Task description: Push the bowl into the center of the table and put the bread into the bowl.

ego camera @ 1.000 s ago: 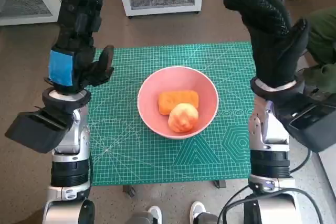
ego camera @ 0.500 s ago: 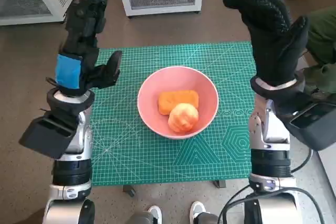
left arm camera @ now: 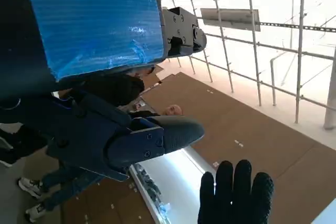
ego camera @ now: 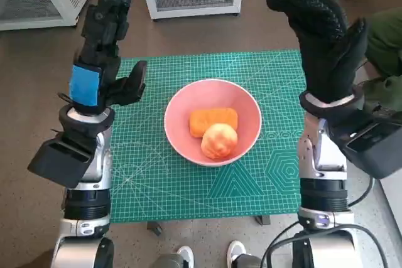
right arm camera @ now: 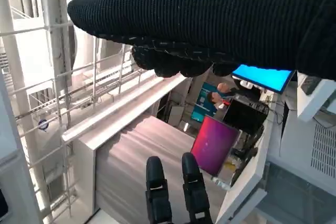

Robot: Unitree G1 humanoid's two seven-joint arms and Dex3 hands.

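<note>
- We hold both hands raised, fingers spread, gripping nothing: left hand point(ego camera: 100, 54), right hand point(ego camera: 323, 36).
- Bread point(ego camera: 213, 121) lies in the pink bowl point(ego camera: 182, 139), mid-mat, between them.

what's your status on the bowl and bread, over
Left hand and right hand raised, open, empty. Pink round bowl mid green mat, orange bread slice inside beside a round bun. Nothing in the way.

There is one pink bowl point(ego camera: 213, 121) on one green mat point(ego camera: 151, 167). Inside it are two things: one orange bread point(ego camera: 213, 120) and one round peach-coloured bun point(ego camera: 219, 141).
</note>
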